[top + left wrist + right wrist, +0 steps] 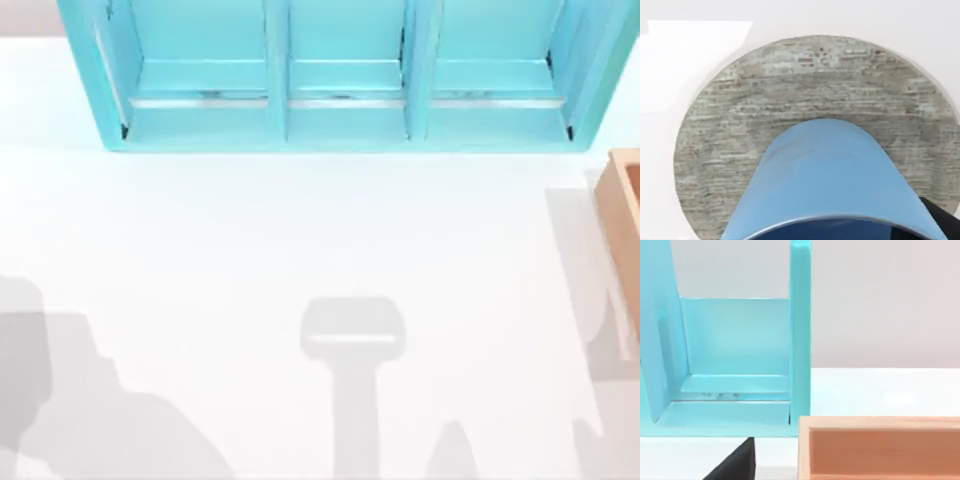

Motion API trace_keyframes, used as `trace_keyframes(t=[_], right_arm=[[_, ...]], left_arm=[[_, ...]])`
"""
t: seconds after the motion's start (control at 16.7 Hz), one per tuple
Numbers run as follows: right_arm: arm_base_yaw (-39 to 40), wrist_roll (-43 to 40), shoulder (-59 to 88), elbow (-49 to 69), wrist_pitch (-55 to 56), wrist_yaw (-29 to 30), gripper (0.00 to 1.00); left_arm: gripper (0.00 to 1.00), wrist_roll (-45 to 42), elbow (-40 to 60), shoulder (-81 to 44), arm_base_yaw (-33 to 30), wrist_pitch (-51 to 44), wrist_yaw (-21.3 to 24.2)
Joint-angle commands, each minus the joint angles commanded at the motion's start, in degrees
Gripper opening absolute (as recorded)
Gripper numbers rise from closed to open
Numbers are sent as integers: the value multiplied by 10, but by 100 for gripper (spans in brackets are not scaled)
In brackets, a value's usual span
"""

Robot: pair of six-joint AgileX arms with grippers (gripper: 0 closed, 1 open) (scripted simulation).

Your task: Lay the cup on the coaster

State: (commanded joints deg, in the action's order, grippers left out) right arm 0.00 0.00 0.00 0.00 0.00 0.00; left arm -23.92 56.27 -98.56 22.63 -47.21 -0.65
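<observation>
Left wrist view looks down on the cup, a blue round one with its rim nearest the camera and its narrower base farther off, set over a round grey disc with a weathered, brick-like pattern that serves as the coaster here (round and grey, not white or square). The cup's base seems to sit on or just above the disc, which lies flat on the white tabletop; contact cannot be judged. A dark sliver of the left gripper shows beside the cup's rim, so the cup is right at that gripper, but I cannot tell whether its fingers are clamped on it. Top view shows a turquoise shelf unit with three compartments at the far edge of the tabletop and the corner of an orange-tan wooden box at the right side, with grey shadows across the near part of the surface. Right wrist view faces one shelf compartment and the wooden box just ahead of the right gripper, seen as a dark tip; its state cannot be told. No writing or labels are readable anywhere.
</observation>
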Motion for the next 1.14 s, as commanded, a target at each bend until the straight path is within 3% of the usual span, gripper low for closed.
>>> trace_keyframes(t=[0.78,1.14], right_arm=[[0,0,0,0,0,0,100],[0,0,0,0,0,0,100]], left_arm=[[98,0,0,0,0,0,0],[100,0,0,0,0,0,0]])
